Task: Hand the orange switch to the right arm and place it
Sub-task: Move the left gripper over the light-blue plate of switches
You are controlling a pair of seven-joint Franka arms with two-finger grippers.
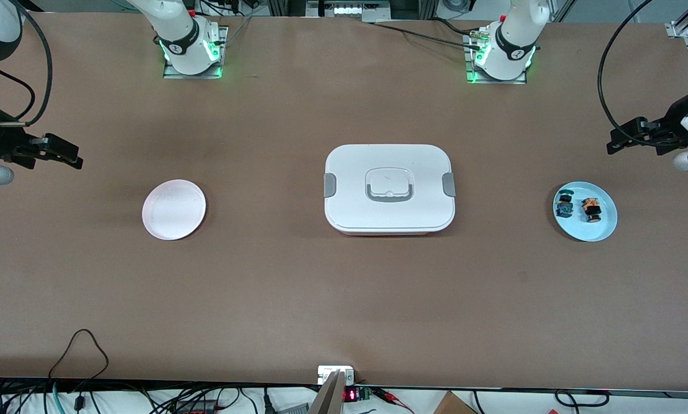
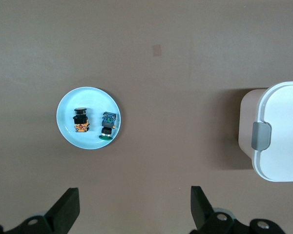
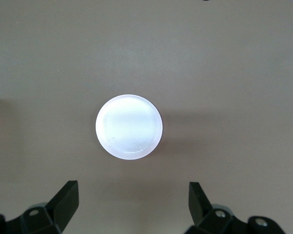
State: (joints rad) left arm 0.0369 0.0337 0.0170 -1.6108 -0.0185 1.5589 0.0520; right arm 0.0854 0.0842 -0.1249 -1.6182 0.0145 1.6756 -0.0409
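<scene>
The orange switch (image 1: pixel 591 210) lies on a light blue plate (image 1: pixel 604 225) at the left arm's end of the table, beside a blue-green switch (image 1: pixel 564 205). In the left wrist view the orange switch (image 2: pixel 80 120) shows its black button and tan-orange body on the plate (image 2: pixel 88 97). My left gripper (image 1: pixel 614 142) hangs open and empty over bare table beside that plate, its fingers (image 2: pixel 68 207) wide apart. My right gripper (image 1: pixel 73 156) hangs open and empty at the right arm's end, with a pale plate (image 3: pixel 129 126) below it.
A white lidded box (image 1: pixel 389 188) with grey latches stands at the table's middle, between the two plates. The pale, empty plate (image 1: pixel 174 209) lies toward the right arm's end. Cables and a small display sit along the table edge nearest the front camera.
</scene>
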